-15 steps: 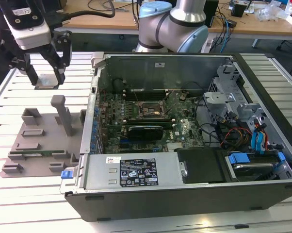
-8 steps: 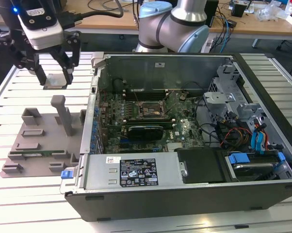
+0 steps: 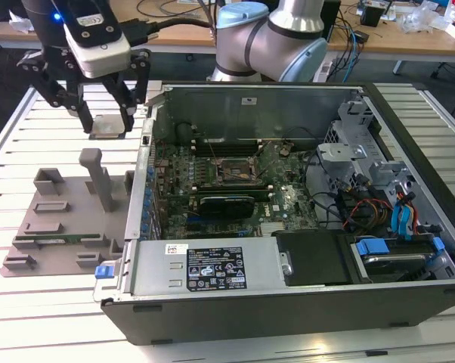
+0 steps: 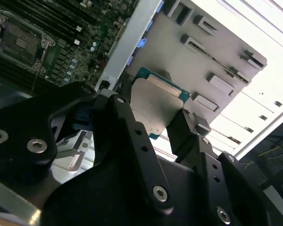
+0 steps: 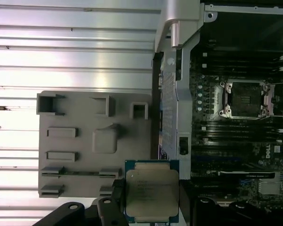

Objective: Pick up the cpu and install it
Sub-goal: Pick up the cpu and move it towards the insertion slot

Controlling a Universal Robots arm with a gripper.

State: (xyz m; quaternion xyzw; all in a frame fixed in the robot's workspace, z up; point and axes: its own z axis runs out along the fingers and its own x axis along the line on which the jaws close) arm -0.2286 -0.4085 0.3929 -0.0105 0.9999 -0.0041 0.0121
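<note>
The cpu [image 3: 106,125] is a small flat silver square with a green border, and it hangs in the air clamped between my gripper's [image 3: 106,121] black fingers. It hovers above the grey fixture tray [image 3: 61,219], just outside the open computer case [image 3: 250,98] on the exterior view's left. Both wrist views show the cpu [image 5: 152,190] [image 4: 155,106] pinched at two opposite edges by the fingers [image 4: 181,134]. The open socket [image 3: 231,170] [image 5: 247,99] [image 4: 21,42] sits on the motherboard inside the case, apart from the chip.
The case's metal side wall [image 5: 176,70] stands between the tray and the motherboard. A long black card [image 3: 226,203] lies near the socket. Drive bays and cables [image 3: 379,204] fill the case at the exterior view's right. The slatted table [image 3: 31,302] surrounds everything.
</note>
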